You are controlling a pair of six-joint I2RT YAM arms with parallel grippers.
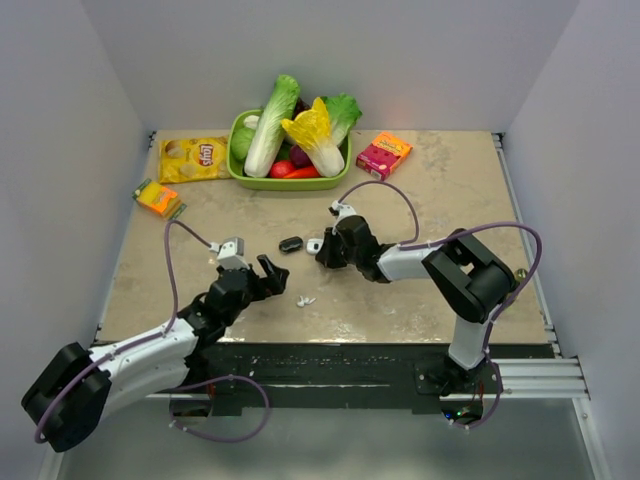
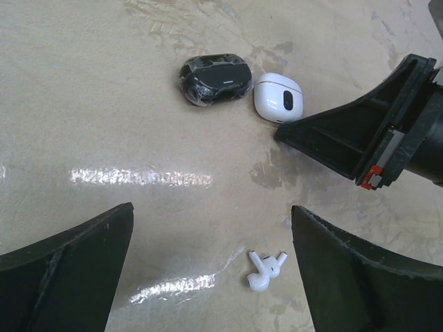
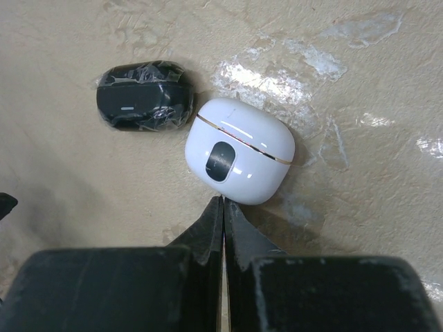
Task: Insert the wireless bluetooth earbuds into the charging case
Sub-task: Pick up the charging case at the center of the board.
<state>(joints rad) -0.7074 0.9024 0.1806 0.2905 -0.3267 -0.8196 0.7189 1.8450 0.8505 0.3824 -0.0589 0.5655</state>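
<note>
Reading "Lay's": bag beyond charging case

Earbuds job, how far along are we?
Done: nothing yet. The charging case sits closed beside a black wrapped case.
In hand: nothing is held. The left claw is open, short of the two loose earbuds. The right claw is shut, with its tips at the charging case's edge.
Left: open the case, pick up each earbud, seat both.
</note>
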